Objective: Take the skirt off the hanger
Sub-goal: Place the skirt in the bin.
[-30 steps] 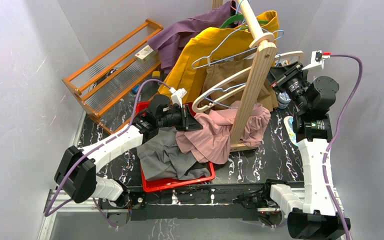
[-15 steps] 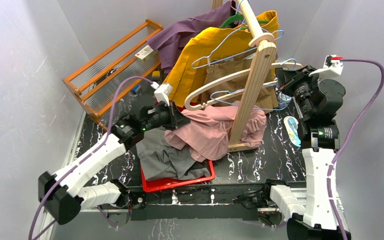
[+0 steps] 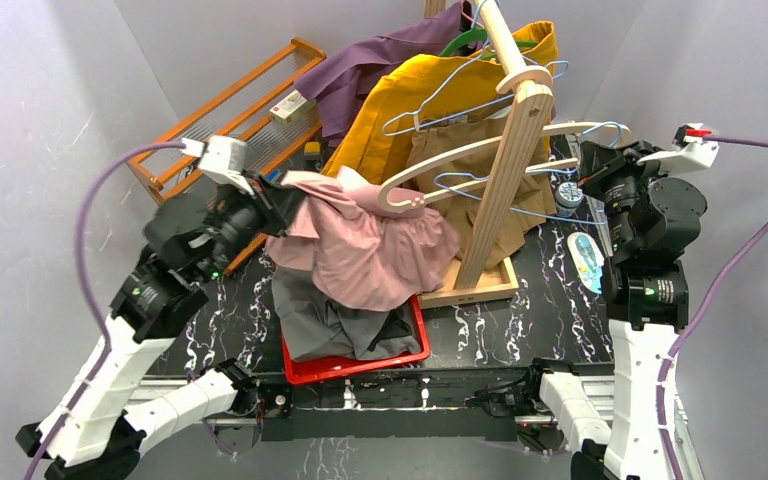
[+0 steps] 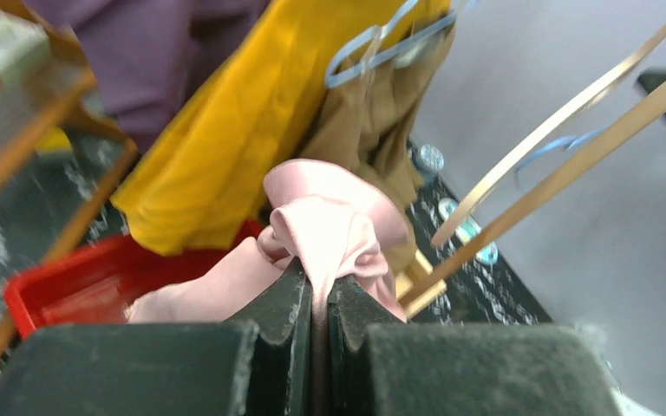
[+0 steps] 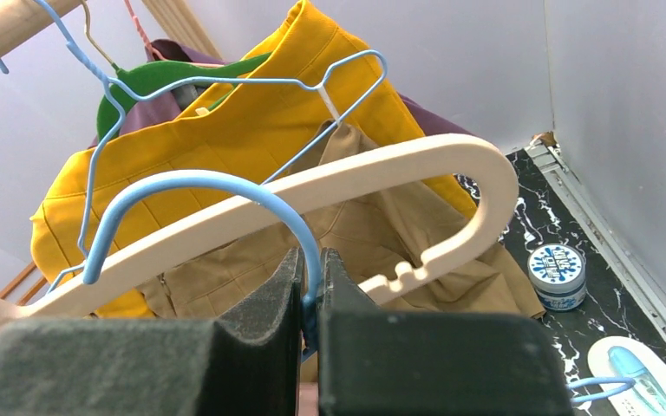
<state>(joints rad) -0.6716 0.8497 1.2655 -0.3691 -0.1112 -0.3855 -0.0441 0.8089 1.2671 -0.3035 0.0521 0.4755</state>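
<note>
The left gripper point(image 4: 319, 290) has swung up and leftward, pinching the pink skirt point(image 3: 360, 250); the right gripper point(image 5: 312, 269) clamps the hanger point(image 5: 381, 178); the skirt looks nearly free.

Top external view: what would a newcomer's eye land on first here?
The pink skirt stands out, bunched and held up over the red bin at centre, pinched between the left gripper fingers. To its right, the cream hanger juts across the wooden rack post. The right gripper is shut on a blue hanger hook.
</note>
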